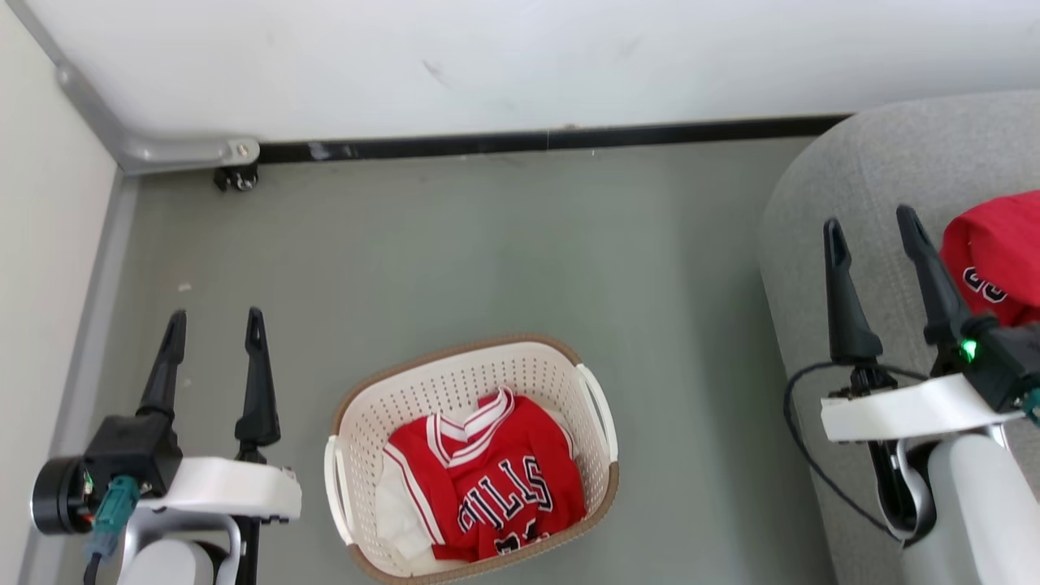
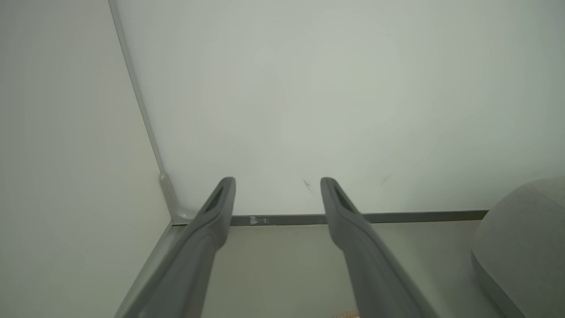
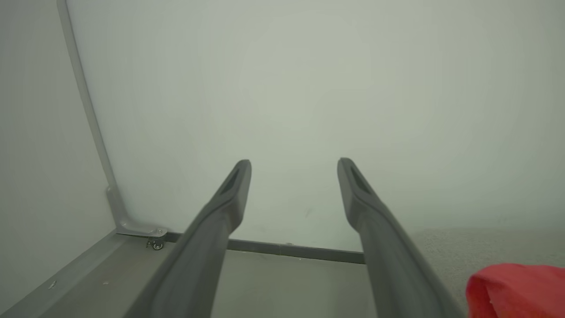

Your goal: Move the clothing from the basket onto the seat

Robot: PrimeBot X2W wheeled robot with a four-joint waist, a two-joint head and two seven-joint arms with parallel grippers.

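A red jersey (image 1: 486, 481) with "BULLS" lettering and white striped trim lies in the cream perforated basket (image 1: 467, 378) on the floor, low in the head view. A second red garment (image 1: 998, 253) rests on the grey seat (image 1: 877, 162) at the right; its edge (image 3: 516, 289) shows in the right wrist view. My left gripper (image 1: 215, 329) stands open to the left of the basket, nothing between its fingers (image 2: 223, 198). My right gripper (image 1: 873, 227) stands open over the seat, just left of the red garment, holding nothing.
White walls meet in a corner at the far left, with a black baseboard (image 1: 536, 142) and a grey metal bracket (image 1: 187, 150) with a small caster. Open grey floor (image 1: 487, 244) lies between the basket and the wall. The seat's rounded edge (image 2: 521, 247) shows at the right.
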